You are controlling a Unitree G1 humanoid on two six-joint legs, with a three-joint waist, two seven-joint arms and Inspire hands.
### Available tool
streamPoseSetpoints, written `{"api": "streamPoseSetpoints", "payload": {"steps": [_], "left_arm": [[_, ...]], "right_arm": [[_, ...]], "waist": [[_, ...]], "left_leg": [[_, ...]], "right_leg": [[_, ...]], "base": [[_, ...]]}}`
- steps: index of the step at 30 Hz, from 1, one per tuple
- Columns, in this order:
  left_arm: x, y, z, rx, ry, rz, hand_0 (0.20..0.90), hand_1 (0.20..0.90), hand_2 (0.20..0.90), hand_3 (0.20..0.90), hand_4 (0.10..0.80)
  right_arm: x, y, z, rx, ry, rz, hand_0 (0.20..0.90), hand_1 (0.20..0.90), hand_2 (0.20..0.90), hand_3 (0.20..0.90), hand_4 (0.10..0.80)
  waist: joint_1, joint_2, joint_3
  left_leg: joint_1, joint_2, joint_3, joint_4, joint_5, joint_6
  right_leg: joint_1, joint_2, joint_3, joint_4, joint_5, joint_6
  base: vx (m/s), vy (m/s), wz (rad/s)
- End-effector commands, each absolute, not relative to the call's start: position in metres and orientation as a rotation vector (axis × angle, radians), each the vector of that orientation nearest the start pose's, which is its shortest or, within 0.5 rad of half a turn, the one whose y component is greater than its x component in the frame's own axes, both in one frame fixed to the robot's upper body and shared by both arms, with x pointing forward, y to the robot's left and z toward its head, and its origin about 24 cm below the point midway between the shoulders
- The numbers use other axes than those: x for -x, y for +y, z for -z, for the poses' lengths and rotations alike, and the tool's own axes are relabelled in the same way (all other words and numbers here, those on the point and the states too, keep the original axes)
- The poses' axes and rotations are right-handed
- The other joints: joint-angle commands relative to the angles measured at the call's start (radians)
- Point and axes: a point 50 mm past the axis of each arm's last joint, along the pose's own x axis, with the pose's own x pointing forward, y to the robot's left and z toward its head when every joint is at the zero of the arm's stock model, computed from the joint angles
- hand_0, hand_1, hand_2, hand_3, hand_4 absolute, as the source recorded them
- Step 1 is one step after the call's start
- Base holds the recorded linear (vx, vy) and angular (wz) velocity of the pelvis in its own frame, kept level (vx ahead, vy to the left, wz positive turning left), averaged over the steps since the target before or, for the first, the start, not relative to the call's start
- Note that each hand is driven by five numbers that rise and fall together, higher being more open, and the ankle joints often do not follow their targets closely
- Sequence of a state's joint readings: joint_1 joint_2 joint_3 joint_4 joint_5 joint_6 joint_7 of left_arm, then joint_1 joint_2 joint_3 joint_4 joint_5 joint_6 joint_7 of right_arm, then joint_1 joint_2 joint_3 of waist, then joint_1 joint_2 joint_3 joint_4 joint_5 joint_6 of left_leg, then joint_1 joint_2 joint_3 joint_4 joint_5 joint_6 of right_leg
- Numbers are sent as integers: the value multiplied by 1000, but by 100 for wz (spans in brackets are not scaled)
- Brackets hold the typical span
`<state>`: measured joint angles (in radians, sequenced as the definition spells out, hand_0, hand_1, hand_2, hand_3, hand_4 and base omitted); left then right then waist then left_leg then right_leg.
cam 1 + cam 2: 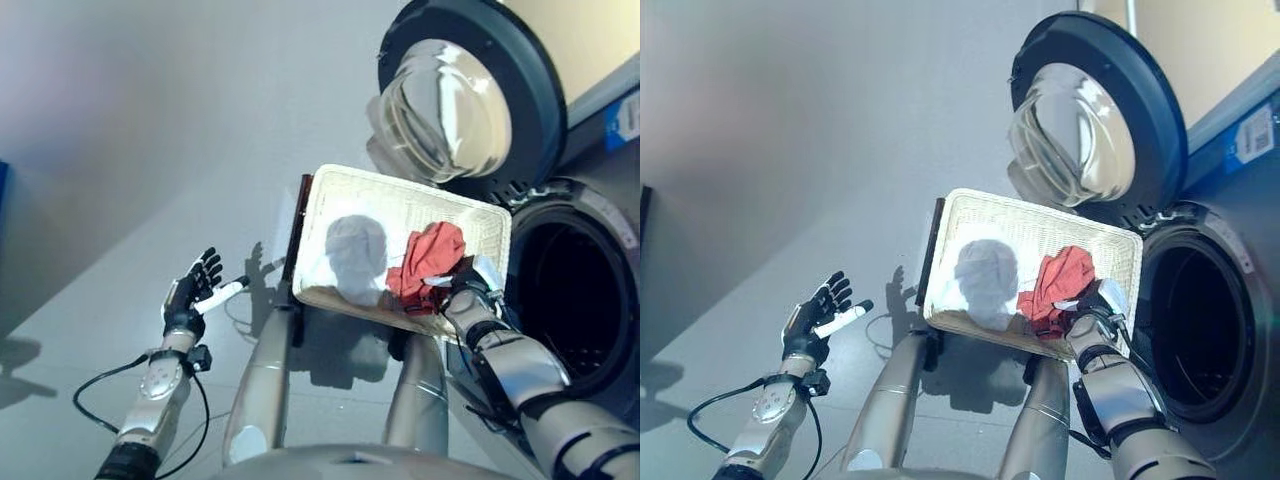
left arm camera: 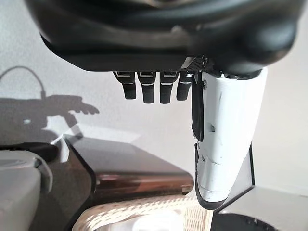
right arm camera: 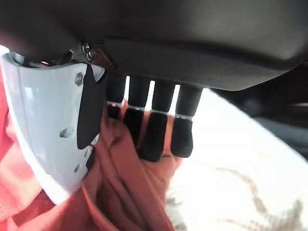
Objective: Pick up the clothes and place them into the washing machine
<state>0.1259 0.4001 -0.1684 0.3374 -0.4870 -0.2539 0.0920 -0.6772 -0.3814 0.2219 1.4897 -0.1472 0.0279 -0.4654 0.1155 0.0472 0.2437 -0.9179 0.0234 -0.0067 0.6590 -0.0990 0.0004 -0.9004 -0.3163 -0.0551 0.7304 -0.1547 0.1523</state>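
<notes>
We see right hand (image 1: 1092, 303) pinching crumpled red cloth (image 1: 1058, 278) inside white wicker basket (image 1: 985, 214); left hand (image 1: 193, 289) spread, idle beside.

A pale woven basket (image 1: 345, 195) sits on a dark stand (image 1: 297, 235) over the grey floor (image 1: 150, 150); it is right in front of the open washing machine (image 1: 585, 300); a crumpled red cloth (image 1: 430, 255) lies inside it, near the machine's side.
</notes>
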Motion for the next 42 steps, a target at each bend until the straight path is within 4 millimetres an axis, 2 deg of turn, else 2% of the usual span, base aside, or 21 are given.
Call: {"api": "streamPoseSetpoints", "payload": {"steps": [1, 4, 5, 6, 11, 12, 13, 15, 16, 17, 19, 20, 21, 22, 26, 27, 28, 31, 32, 37, 42], "left_arm": [[-209, 251, 2, 22, 105, -180, 900, 900, 900, 900, 800], [-209, 252, 2, 19, 105, -186, 900, 900, 900, 900, 800], [-209, 251, 2, 20, 104, -187, 900, 900, 900, 900, 800], [-209, 251, 2, 20, 104, -187, 900, 900, 900, 900, 800], [-208, 254, 2, 19, 100, -210, 900, 900, 900, 900, 800], [-208, 255, 1, 20, 91, -219, 900, 900, 900, 900, 800], [-208, 255, 1, 19, 93, -220, 900, 900, 900, 900, 800], [-207, 255, -1, 20, 77, -229, 900, 900, 900, 900, 800], [-207, 256, -1, 20, 80, -229, 900, 900, 900, 900, 800], [-208, 255, -2, 18, 74, -229, 900, 900, 900, 900, 800], [-208, 254, 0, 14, 80, -227, 900, 900, 900, 900, 800], [-208, 254, 0, 15, 78, -230, 900, 900, 900, 900, 800], [-208, 254, 0, 14, 81, -230, 900, 900, 900, 900, 800], [-208, 254, -1, 13, 77, -230, 900, 900, 900, 900, 800], [-210, 253, -1, 5, 71, -230, 900, 900, 900, 900, 800], [-210, 253, 0, 4, 74, -229, 900, 900, 900, 900, 800], [-210, 253, -1, 7, 73, -233, 900, 900, 900, 900, 800], [-207, 254, -2, 10, 68, -239, 900, 900, 900, 900, 800], [-206, 255, -1, 8, 73, -243, 900, 900, 900, 900, 800], [-208, 253, 5, 3, 92, -252, 900, 900, 900, 900, 800], [-212, 244, 21, 2, 157, -244, 900, 900, 900, 900, 800]], "right_arm": [[-288, -319, 12, 883, 643, 597, 200, 200, 200, 200, 300], [-293, -314, 11, 872, 617, 583, 200, 200, 200, 200, 300], [-296, -309, 11, 875, 603, 563, 483, 483, 483, 483, 502], [-299, -306, 9, 884, 584, 549, 900, 900, 900, 900, 800], [-309, -297, 2, 897, 516, 525, 900, 900, 900, 900, 800], [-314, -296, -4, 918, 483, 532, 900, 900, 900, 900, 800], [-313, -296, -3, 919, 485, 531, 900, 900, 900, 900, 800], [-315, -298, -10, 948, 444, 564, 900, 900, 900, 900, 800], [-315, -298, -9, 949, 446, 563, 900, 900, 900, 900, 800], [-316, -299, -11, 958, 436, 573, 900, 900, 900, 900, 800], [-316, -298, -11, 973, 430, 579, 900, 900, 900, 900, 800], [-317, -298, -14, 980, 414, 585, 900, 900, 900, 900, 800], [-318, -296, -14, 989, 403, 581, 900, 900, 900, 900, 800], [-319, -295, -14, 1004, 392, 574, 900, 900, 900, 900, 800], [-321, -293, -18, 1062, 366, 556, 900, 900, 900, 900, 800], [-321, -295, -19, 1066, 368, 564, 900, 900, 900, 900, 800], [-322, -296, -22, 1063, 363, 575, 900, 900, 900, 900, 800], [-322, -299, -25, 1059, 346, 613, 900, 900, 900, 900, 800], [-322, -298, -25, 1060, 336, 618, 900, 900, 900, 900, 800], [-317, -283, -12, 1080, 317, 572, 900, 900, 900, 900, 800], [-300, -273, 19, 964, 450, 530, 900, 900, 900, 900, 800]], "waist": [[6, 12, -17], [4, 9, -16], [3, 7, -17], [2, 6, -17], [-1, 3, -18], [-3, 2, -16], [-1, 3, -19], [-2, 5, -13], [0, 5, -17], [-1, 6, -11], [2, 7, -11], [0, 6, -8], [2, 7, -10], [-2, 5, -7], [-5, 5, -3], [-1, 7, -8], [-2, 8, -4], [0, 12, -3], [2, 13, -5], [-10, 6, 4], [-17, -6, -7]], "left_leg": [[10, 33, -22, 2, -46, -48], [8, 35, -21, 7, -47, -49], [8, 35, -19, 8, -47, -49], [8, 35, -19, 7, -47, -49], [6, 38, -17, 6, -45, -50], [-5, 33, -14, -11, -6, -46], [6, 37, -17, 1, -41, -50], [-6, 32, -15, -11, -6, -45], [5, 35, -17, 1, -41, -50], [-7, 31, -15, -10, -6, -45], [6, 32, -16, 1, -42, -48], [-5, 28, -14, -11, -7, -43], [7, 32, -16, -1, -41, -48], [-3, 28, -13, -15, -5, -43], [-7, 29, -13, -8, -8, -43], [2, 32, -16, 4, -44, -48], [-11, 28, -13, -4, -9, -44], [-10, 29, -11, -5, -7, -45], [2, 33, -14, 4, -41, -49], [15, 30, -12, -34, 3, -46], [79, 30, -15, -101, 23, -50]], "right_leg": [[-19, 1, 23, -53, 85, 1], [-21, 2, 25, -51, 85, 0], [-21, 2, 24, -53, 85, 0], [-20, 2, 24, -53, 84, -1], [-20, 4, 21, -51, 83, -1], [-29, 3, 19, -72, 119, -8], [-21, 5, 21, -55, 85, -1], [-31, 2, 20, -72, 122, -6], [-23, 4, 22, -55, 88, 1], [-30, 1, 20, -72, 122, -6], [-20, 1, 20, -60, 90, 2], [-27, -1, 17, -77, 125, -5], [-17, 1, 18, -62, 91, 2], [-23, -2, 16, -81, 126, -5], [-29, -2, 19, -74, 121, -5], [-23, 0, 21, -55, 86, 2], [-32, -3, 20, -70, 119, -4], [-33, -4, 20, -66, 119, -5], [-24, -2, 21, -51, 87, 3], [-10, -1, 16, -86, 126, -2], [59, 5, -1, -147, 140, 2]], "base": [[-4, 0, -5], [29, -6, -3], [0, 0, 0], [0, 0, 0], [-18, 2, 0], [0, 0, 0], [-91, 18, 0], [0, 0, 0], [0, 0, 0], [0, 0, 0], [0, 0, 0], [105, -8, -3], [-86, 17, -3], [7, 0, -4], [4, -3, -3], [0, 0, 0], [0, 0, 0], [7, 4, -1], [117, -7, -1], [-11, 5, -2], [52, -15, 0]]}}
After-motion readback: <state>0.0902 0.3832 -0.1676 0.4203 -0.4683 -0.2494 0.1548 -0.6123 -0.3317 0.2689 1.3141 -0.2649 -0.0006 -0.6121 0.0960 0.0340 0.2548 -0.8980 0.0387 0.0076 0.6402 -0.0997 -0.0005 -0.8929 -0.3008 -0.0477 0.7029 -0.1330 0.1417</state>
